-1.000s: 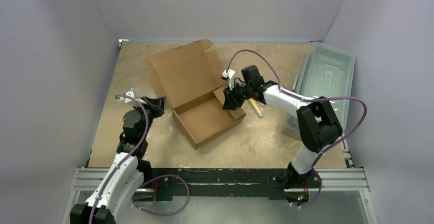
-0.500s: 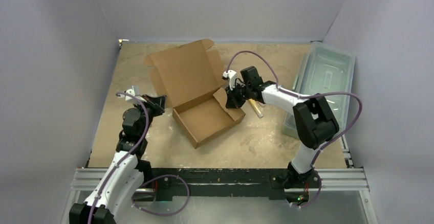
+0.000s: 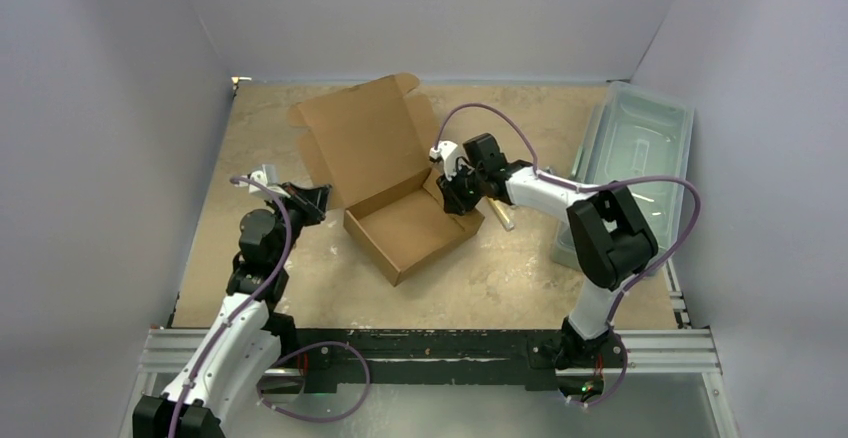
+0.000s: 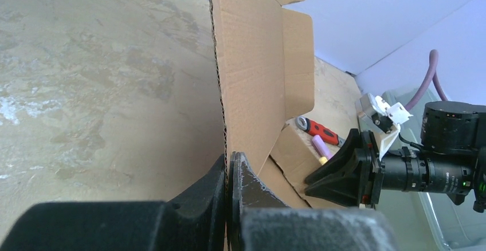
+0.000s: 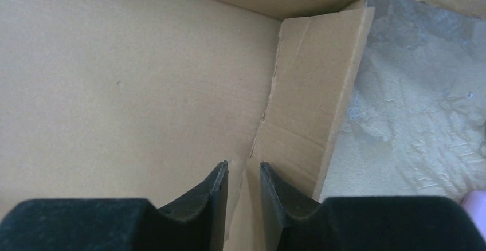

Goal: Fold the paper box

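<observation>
The paper box (image 3: 410, 230) is a brown cardboard mailer lying open mid-table, its lid (image 3: 365, 143) tilted up at the back. My left gripper (image 3: 318, 198) is at the lid's left edge. In the left wrist view its jaws (image 4: 229, 165) are shut on that corrugated edge of the paper box (image 4: 258, 62). My right gripper (image 3: 452, 193) is at the box's right side flap (image 5: 312, 102). Its fingers (image 5: 243, 173) stand a narrow gap apart, straddling the torn crease between the flap and the box floor (image 5: 114, 79), clamping nothing.
A translucent grey-green bin (image 3: 640, 148) stands along the right wall. A red-handled wrench (image 4: 315, 128) and a purple-and-yellow cylinder (image 3: 500, 213) lie on the table just right of the box. Grey walls close in the left, back and right sides.
The right gripper has moved a little down, toward the box's right flap. The box has shifted slightly to the right. The left gripper keeps its hold on the lid edge.
</observation>
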### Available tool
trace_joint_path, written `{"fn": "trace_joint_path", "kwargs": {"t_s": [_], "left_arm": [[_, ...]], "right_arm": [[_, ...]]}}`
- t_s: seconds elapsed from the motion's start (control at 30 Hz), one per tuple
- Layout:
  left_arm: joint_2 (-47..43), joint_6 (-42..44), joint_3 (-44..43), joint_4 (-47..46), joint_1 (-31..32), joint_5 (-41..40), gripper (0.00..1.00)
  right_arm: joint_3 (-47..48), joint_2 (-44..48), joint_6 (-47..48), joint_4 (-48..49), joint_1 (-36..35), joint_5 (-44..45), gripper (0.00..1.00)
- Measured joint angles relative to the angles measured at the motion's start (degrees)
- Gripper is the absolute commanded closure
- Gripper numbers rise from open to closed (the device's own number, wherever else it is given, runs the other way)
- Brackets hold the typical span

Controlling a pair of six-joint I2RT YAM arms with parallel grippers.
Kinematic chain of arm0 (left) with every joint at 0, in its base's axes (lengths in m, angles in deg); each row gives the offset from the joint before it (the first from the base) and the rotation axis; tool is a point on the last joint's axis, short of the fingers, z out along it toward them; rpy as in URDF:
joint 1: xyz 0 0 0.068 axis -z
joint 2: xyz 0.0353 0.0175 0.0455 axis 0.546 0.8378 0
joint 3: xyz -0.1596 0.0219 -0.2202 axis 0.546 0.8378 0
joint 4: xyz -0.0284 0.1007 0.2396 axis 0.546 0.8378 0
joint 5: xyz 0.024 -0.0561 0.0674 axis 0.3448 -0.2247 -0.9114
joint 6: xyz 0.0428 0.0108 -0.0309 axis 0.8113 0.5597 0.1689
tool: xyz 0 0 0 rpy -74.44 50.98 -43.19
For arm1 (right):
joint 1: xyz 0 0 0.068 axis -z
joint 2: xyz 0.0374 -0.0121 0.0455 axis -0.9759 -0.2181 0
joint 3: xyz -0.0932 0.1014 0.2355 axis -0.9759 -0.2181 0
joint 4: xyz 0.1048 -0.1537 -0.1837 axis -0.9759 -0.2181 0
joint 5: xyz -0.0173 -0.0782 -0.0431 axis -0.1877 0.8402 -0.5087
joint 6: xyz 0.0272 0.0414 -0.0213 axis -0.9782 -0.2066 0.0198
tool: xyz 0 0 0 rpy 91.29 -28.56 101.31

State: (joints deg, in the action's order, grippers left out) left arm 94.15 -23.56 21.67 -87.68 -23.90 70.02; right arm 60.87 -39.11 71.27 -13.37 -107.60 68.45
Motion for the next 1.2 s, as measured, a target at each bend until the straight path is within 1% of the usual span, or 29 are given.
{"fn": "trace_joint_path", "kwargs": {"t_s": [0.07, 0.17, 0.23, 0.3, 0.37, 0.43, 0.63, 0.77, 0.93, 1.03, 1.13, 1.17, 1.2], "left_arm": [[-0.1, 0.0, -0.3, 0.0, 0.3, 0.3, 1.0], [-0.4, 0.0, -0.5, 0.0, 0.3, 0.6, 1.0], [-0.5, 0.0, -0.5, 0.0, 0.4, 0.6, 1.0], [-0.5, 0.2, -0.5, 0.0, 0.4, 0.6, 1.0], [-0.5, 0.4, -0.5, 0.0, 0.5, 0.6, 1.0], [-0.5, 0.7, -0.5, 0.0, 0.6, 0.6, 1.0], [-0.6, 0.9, -0.9, 0.1, 0.8, 0.6, 1.0], [-0.8, 0.9, -1.1, 0.1, 1.0, 0.6, 1.0], [-0.9, 0.9, -1.1, 0.1, 1.1, 0.7, 1.0], [-0.9, 1.1, -1.1, -0.3, 1.1, 1.2, 1.0], [-0.9, 2.0, -1.1, -1.2, 1.2, 2.0, 1.0], [-0.9, 2.5, -1.2, -1.2, 1.2, 2.4, 1.0], [-0.9, 2.9, -1.3, -1.2, 1.3, 2.6, 1.0]], "right_arm": [[0.0, 0.7, 2.6, -0.7, -0.2, 0.0, 0.65], [0.0, 3.0, 5.4, -1.5, -0.2, -0.1, 0.64], [0.0, 5.6, 7.1, -1.6, -0.2, -0.3, 0.64], [0.0, 8.2, 8.3, -1.5, -0.2, -0.2, 0.66], [0.0, 10.0, 9.2, -0.9, -0.2, 0.3, 0.66], [0.0, 10.5, 9.7, 0.0, -0.2, 1.8, 0.62], [0.0, 7.0, 9.6, 0.2, -0.2, 4.9, 0.39], [-0.2, 4.5, 8.4, 0.3, -0.2, 5.7, 0.34], [-0.2, 3.0, 7.2, 0.3, -0.2, 5.9, 0.32], [-0.2, 2.8, 6.9, 0.4, -0.2, 5.6, 0.33], [-0.2, 2.0, 6.6, 0.9, -0.1, 4.5, 0.39], [-0.2, 1.4, 6.4, 0.9, -0.1, 4.2, 0.42], [-0.2, 1.0, 6.3, 1.1, 0.0, 4.0, 0.46]]}}
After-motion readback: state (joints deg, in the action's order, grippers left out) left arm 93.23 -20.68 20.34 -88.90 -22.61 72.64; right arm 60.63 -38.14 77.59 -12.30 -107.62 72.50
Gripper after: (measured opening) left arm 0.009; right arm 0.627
